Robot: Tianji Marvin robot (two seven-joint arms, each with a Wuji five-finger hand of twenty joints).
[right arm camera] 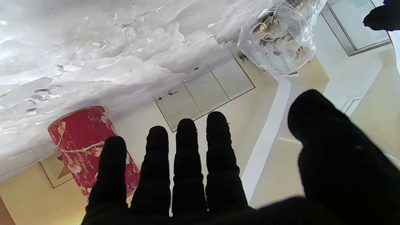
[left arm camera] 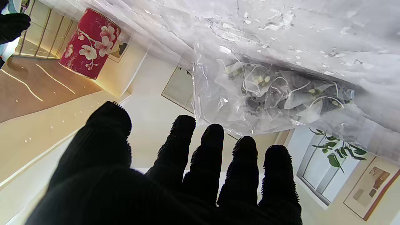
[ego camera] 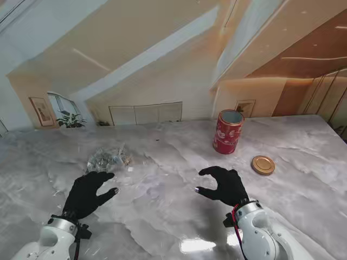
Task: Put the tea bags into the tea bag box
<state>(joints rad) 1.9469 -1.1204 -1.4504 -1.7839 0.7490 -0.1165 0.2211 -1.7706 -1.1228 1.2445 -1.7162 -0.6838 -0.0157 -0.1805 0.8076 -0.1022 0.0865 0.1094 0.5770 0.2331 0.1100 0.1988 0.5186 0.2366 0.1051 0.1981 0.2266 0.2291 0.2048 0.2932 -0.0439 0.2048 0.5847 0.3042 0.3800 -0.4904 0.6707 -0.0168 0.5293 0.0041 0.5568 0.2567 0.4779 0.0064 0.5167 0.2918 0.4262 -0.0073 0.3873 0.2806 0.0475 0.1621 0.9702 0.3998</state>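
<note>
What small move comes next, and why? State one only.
Probably reach the left hand forward onto the clear bag of tea bags. That hand is open and holds nothing, and the bag lies just beyond its fingertips. The red tin already stands open, its gold lid lying beside it, so nothing else needs doing first.

The marble table (ego camera: 173, 216) carries 1 red tin (ego camera: 227, 131), gold lid (ego camera: 263, 165), tea-bag pouch (ego camera: 108, 159).
</note>
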